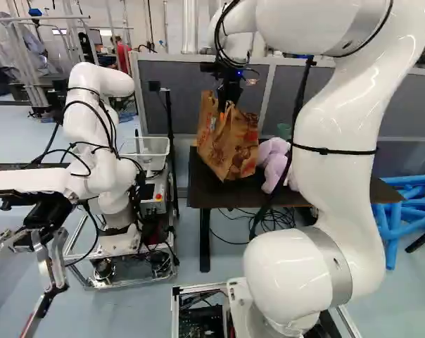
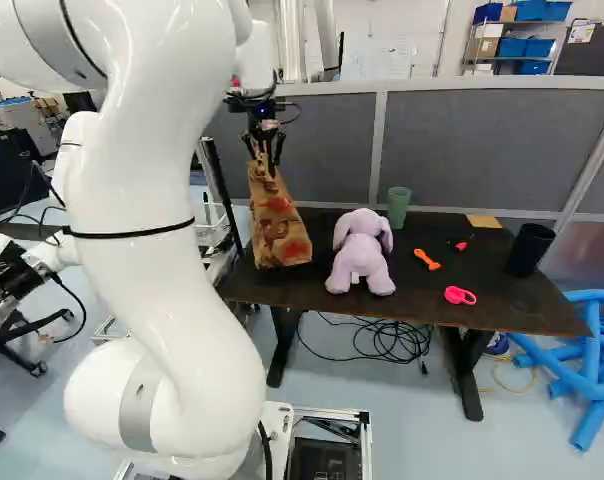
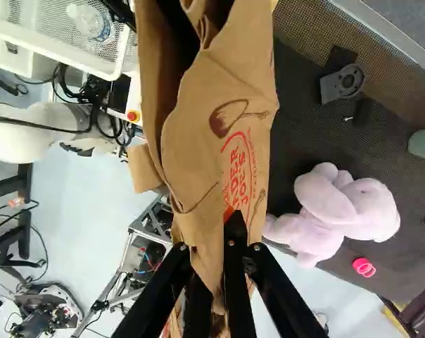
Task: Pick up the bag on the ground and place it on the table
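My fingers [image 2: 267,152] are closed on the upper part of the paper bag [image 2: 278,225]. Markings: red lettering [image 3: 239,172] and a brown spoon drawing [image 3: 229,118]. Bag location: at one end of the worktop [image 2: 422,302], beside the plush toy [image 2: 360,262].

Bag [image 2: 280,225] left of toy [image 2: 360,255], toy on table [image 2: 432,308], cup [image 2: 398,207] behind toy

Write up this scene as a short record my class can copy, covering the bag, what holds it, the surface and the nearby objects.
object: brown paper bag
held by: end effector, gripping its top
bag posture: tilted
surface: dark table
bag place: at the table's end, beside the plush toy; whether the table bears its weight, cannot tell
on table: green cup, black cup
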